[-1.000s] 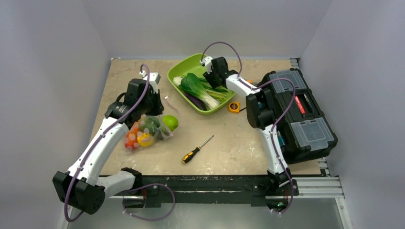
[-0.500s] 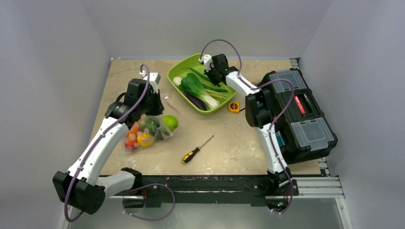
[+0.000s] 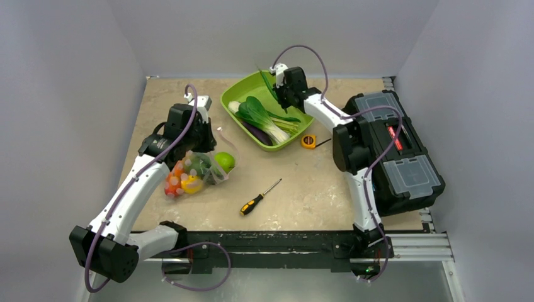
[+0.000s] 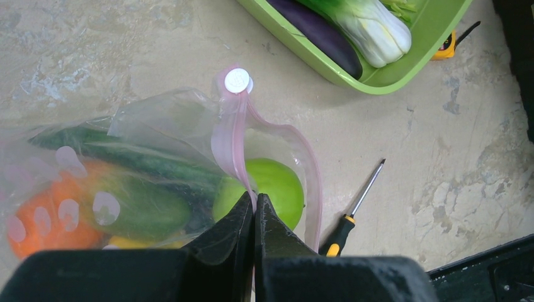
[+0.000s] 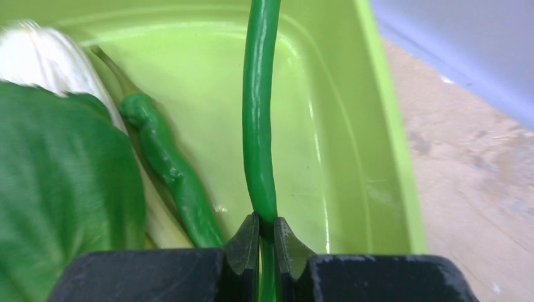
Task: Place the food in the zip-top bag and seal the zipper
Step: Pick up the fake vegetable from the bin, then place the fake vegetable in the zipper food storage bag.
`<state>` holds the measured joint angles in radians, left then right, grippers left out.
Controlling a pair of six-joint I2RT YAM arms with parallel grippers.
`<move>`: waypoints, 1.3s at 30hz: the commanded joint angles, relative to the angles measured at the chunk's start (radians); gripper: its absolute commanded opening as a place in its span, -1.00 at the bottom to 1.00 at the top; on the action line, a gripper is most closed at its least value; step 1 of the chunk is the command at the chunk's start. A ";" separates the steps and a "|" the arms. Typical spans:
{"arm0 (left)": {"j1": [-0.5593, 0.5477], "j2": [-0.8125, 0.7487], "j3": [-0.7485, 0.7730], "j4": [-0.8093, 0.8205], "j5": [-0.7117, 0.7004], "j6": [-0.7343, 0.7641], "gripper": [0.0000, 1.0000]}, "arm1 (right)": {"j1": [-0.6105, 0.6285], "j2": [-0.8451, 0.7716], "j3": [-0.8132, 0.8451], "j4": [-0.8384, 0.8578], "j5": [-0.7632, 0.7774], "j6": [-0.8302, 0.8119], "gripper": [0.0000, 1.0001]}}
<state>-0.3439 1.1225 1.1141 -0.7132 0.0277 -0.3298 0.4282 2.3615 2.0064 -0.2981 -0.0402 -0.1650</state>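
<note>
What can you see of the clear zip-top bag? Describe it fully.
The zip-top bag is clear, crinkly plastic, lying on the table. Its pinkish zipper, with a round white tab at one end, gapes open in a loop, and the left gripper is shut on that strip. Inside show a cucumber and an orange piece; a green apple sits at the mouth.

Top cam overhead, whole table (image 3: 302, 189) – wrist cams close-up, tray (image 3: 241, 87) in all 3
</note>
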 commanded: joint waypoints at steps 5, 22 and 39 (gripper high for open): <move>-0.006 -0.022 0.010 0.033 0.028 -0.003 -1.00 | 0.004 -0.277 -0.123 0.090 0.033 0.084 -1.00; -0.006 -0.010 0.012 0.030 0.019 -0.001 -1.00 | 0.229 -0.622 -0.532 -0.045 -0.391 0.397 -1.00; -0.003 -0.004 0.021 0.013 -0.023 0.011 -1.00 | 0.318 -0.964 -0.783 -0.394 -0.465 0.265 -1.00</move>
<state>-0.3439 1.1221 1.1141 -0.7197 0.0238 -0.3294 0.7288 1.4296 1.2243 -0.5728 -0.4465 0.1719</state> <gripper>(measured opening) 0.005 0.042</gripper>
